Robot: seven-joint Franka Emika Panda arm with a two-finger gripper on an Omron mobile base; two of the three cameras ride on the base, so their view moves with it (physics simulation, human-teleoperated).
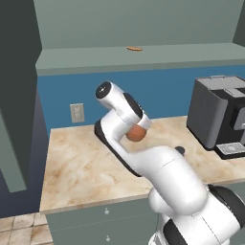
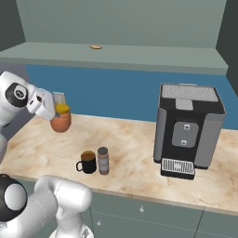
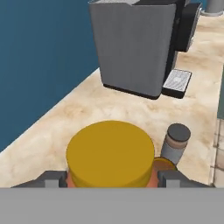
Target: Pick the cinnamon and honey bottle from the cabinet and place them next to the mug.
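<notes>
Honey bottle, squat, ribbed orange with a flat yellow lid, sits gripped between the fingers, held above the counter left of the mug; the grey-capped cinnamon stands just right of that mug.

counter: we see polished beige marble with brown veining
honey bottle: matt terracotta body, smooth yellow lid
cinnamon: matt grey cap
coffee machine: brushed grey metal, black plastic
cabinet: flat matt grey-green
</notes>
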